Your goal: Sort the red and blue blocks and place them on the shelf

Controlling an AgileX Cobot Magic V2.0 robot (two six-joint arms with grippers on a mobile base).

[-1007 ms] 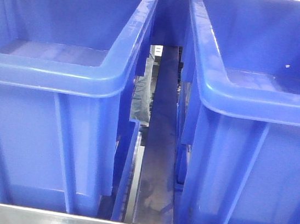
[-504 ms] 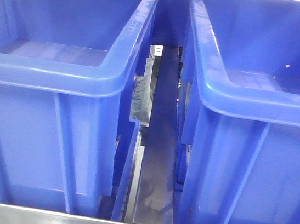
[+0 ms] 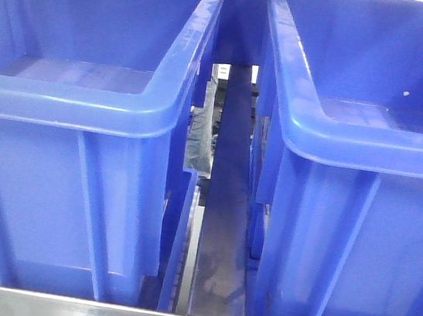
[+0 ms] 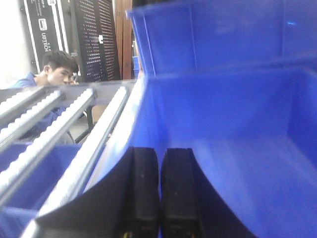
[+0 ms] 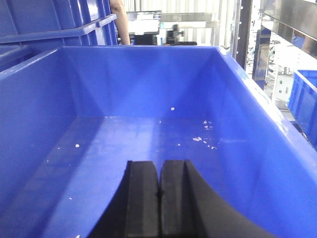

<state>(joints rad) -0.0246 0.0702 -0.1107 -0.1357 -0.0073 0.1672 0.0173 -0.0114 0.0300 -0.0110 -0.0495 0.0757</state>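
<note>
Wrist views show my left gripper (image 4: 159, 198) and right gripper (image 5: 159, 198) clenched empty over blue bins (image 5: 148, 144); I judge no block in hand, so next locate one

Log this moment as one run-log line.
left gripper: shut, empty, over bin | right gripper: shut, empty, over bin | blocks: not in view

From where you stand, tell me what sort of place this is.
Probably a warehouse or factory test area. Two big blue plastic bins sit side by side on a metal rack with white roller rails, more racks and bins stand behind, and a person sits near dark equipment cabinets.
</note>
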